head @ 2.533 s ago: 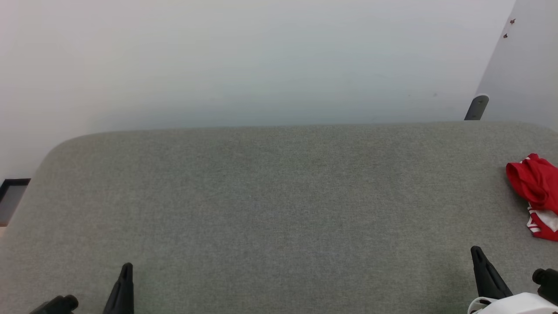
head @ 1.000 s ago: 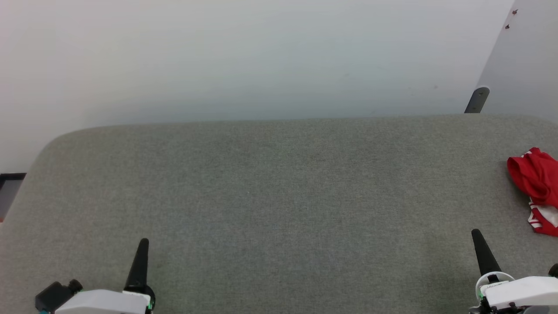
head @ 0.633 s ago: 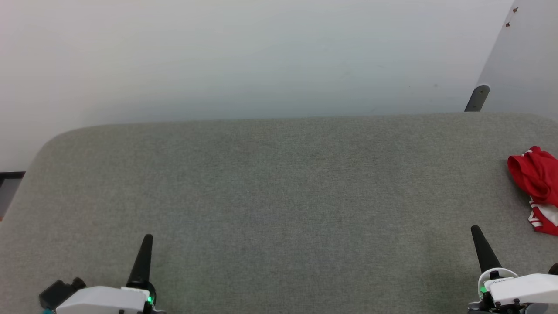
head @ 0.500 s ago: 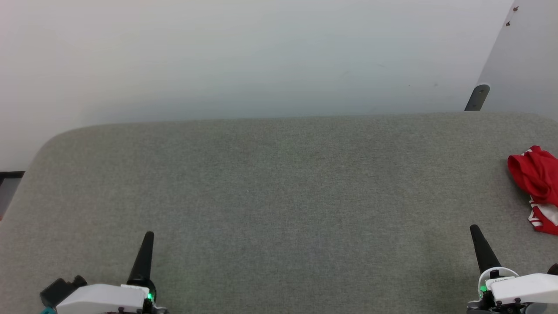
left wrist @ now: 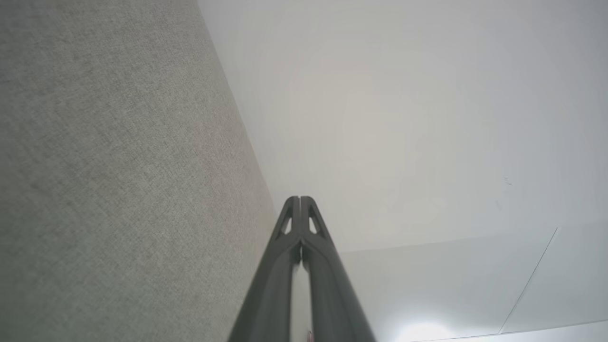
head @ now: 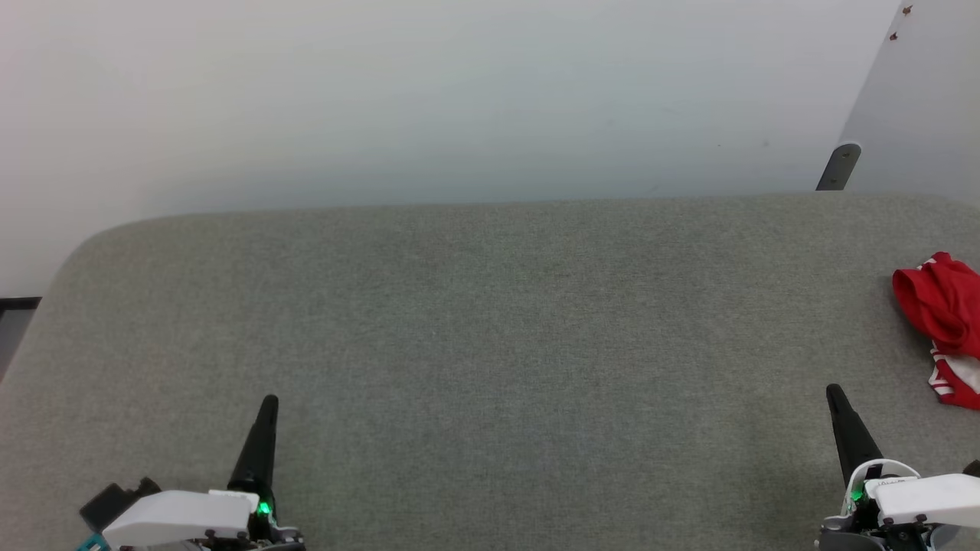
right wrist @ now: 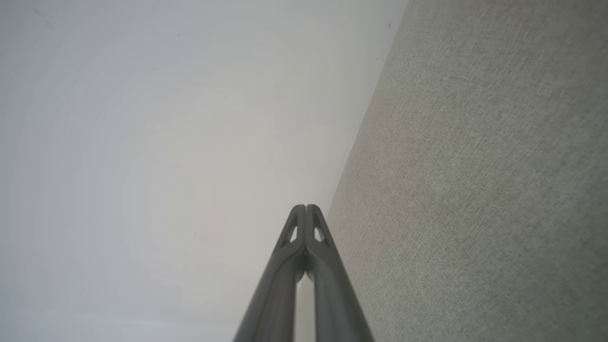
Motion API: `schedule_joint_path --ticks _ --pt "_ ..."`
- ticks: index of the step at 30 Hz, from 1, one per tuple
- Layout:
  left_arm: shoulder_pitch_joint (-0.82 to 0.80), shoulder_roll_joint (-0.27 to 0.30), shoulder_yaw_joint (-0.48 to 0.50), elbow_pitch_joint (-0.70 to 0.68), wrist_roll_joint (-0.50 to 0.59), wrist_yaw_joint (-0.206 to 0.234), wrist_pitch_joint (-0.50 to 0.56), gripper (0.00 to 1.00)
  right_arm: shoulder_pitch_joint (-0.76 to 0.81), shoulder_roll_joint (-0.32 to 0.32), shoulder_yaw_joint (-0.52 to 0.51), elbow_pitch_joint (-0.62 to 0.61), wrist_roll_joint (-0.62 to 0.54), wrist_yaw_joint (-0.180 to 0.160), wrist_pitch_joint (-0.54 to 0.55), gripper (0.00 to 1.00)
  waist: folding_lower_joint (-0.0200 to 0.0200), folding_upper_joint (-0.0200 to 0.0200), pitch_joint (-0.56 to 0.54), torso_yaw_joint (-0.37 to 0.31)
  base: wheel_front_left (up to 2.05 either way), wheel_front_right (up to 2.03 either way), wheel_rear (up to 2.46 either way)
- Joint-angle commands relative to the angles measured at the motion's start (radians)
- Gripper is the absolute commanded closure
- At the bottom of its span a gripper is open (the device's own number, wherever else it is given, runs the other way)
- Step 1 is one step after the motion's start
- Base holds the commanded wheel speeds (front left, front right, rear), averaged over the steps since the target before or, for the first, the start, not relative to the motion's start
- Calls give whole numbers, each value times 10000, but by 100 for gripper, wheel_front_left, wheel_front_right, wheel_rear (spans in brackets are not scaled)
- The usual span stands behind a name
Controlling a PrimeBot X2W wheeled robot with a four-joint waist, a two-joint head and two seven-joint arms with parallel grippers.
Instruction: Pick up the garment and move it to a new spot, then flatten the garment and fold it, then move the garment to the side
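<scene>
The garment (head: 943, 321) is a crumpled red heap with a bit of white striped trim, lying on the grey felt table (head: 490, 321) at the far right and cut off by the head view's edge. My right gripper (head: 834, 393) is shut and empty, near the front edge, to the left of the garment and nearer me, apart from it. At the front left, my left gripper (head: 269, 402) is also shut with nothing in it. In the wrist views the left gripper (left wrist: 300, 199) and the right gripper (right wrist: 306, 207) each show their fingers pressed together above the table's front part.
A pale wall (head: 459, 99) rises right behind the table's far edge. A dark grey bracket (head: 838, 166) stands at the back right beside a light panel (head: 926, 99). The table's left corner (head: 76, 252) is rounded, with a dark floor strip (head: 15, 306) beyond it.
Both arms have come forward, so the white wrists and more of the fingers now show. The head camera has shifted a little. The garment lies where it was.
</scene>
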State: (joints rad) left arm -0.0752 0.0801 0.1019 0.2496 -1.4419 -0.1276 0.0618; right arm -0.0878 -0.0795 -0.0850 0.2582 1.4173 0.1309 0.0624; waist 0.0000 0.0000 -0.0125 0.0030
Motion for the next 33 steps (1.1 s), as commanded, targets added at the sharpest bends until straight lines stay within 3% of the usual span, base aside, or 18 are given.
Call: schedule_joint_path --ticks 1,33 --pt "-120 -8 46 -56 -192 -44 53 100 -138 40 -54 -74 198 -2 70 100 0 0 8 -2 0 0 0" --pt "-389 -314 143 -52 -1719 -55 554 100 -223 323 -309 -150 1970 0 550 100 0 0 156 -30 0 0 0"
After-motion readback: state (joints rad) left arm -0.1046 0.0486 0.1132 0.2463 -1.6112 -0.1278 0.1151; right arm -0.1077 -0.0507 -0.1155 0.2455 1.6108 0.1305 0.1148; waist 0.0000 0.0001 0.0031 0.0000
